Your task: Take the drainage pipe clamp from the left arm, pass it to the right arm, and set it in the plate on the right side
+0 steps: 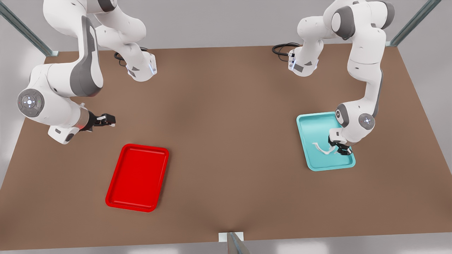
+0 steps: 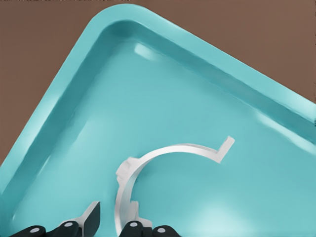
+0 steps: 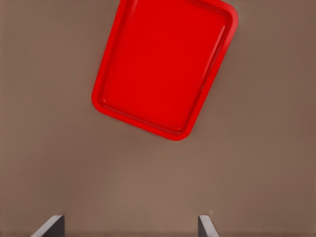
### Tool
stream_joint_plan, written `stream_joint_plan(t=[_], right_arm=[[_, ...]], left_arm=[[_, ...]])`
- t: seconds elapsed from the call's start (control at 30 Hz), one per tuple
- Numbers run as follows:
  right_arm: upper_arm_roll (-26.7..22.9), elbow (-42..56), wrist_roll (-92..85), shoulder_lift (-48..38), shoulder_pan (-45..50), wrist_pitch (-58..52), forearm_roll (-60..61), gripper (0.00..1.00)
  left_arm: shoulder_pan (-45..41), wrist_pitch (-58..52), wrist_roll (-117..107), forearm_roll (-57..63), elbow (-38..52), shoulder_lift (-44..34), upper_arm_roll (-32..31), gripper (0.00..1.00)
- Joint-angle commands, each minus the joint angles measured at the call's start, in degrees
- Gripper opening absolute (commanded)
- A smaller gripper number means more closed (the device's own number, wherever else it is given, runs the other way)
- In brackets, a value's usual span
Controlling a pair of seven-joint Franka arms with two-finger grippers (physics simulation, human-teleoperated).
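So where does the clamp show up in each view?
Front view: the clamp lies in the teal tray at the front view's right, at the left gripper.
Left wrist view: the clamp lies on the teal tray, close before the fingers.
Right wrist view: not in it.
Shared landmark: the teal tray.

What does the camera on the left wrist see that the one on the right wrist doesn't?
Left wrist view: the teal tray with the white drainage pipe clamp lying in it, and the left gripper open, its fingers either side of one end of the clamp. Right wrist view: the red plate, with nothing in it, and the right gripper open above the table. Both show the brown table.
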Motion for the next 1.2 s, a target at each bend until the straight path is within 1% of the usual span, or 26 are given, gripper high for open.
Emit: stream_joint_plan(t=[0.0,0.23,0.33,0.43,0.57,0.73,0.8,0.87,1.0,1.03,1.07,1.13,1.17], right_arm=[[-0.04,0.02,-0.23,-0.06,-0.02,-0.04,-0.05,1.00],[-0.04,0.02,-0.23,-0.06,0.07,-0.04,-0.05,1.00],[-0.04,0.02,-0.23,0.03,0.16,-0.04,-0.14,1.00],[-0.04,0.02,-0.23,0.12,0.51,-0.04,-0.23,1.00],[-0.04,0.02,-0.23,0.12,0.51,-0.04,-0.23,1.00],[-0.04,-0.06,-0.23,0.12,0.60,-0.04,-0.23,1.00],[-0.04,-0.33,-0.23,0.12,0.69,-0.04,-0.23,1.00],[-0.04,-0.33,-0.23,0.12,0.86,-0.04,-0.32,1.00],[-0.04,-0.33,-0.23,0.12,0.86,-0.04,-0.32,1.00],[-0.04,-0.33,-0.23,0.12,0.86,0.04,-0.32,1.00],[-0.04,-0.33,-0.23,0.12,0.86,0.04,-0.32,1.00],[-0.04,-0.33,-0.23,0.12,0.86,0.04,-0.23,1.00],[-0.04,-0.33,-0.23,0.12,0.86,0.13,-0.32,1.00]], left_arm=[[-0.12,0.49,8.14,-0.20,0.06,0.05,0.02,0.45],[-0.12,0.49,7.79,-0.11,0.42,0.31,0.02,0.45],[0.31,-0.30,2.87,-0.02,0.33,0.31,0.46,0.45],[0.40,-1.71,1.19,-0.02,0.15,0.40,1.69,0.45],[0.23,-7.42,-2.05,-0.02,0.15,0.66,1.69,0.45],[0.14,-8.04,-4.08,-0.02,0.24,1.19,1.69,0.45],[0.14,-8.04,-4.08,-0.02,0.24,1.19,1.69,0.40],[0.14,-10.14,-4.17,-0.02,0.68,0.84,1.78,0.22],[0.14,-10.67,-5.13,0.33,0.94,0.22,1.78,0.21],[0.14,-13.56,-5.22,0.33,2.43,-0.39,1.78,0.21],[0.05,-18.93,-6.45,0.33,5.07,-1.09,1.78,0.21],[-0.39,-24.46,-13.20,0.33,7.44,-3.20,1.69,0.21],[-2.31,-28.77,-19.35,0.33,10.16,-3.99,1.61,0.21]])
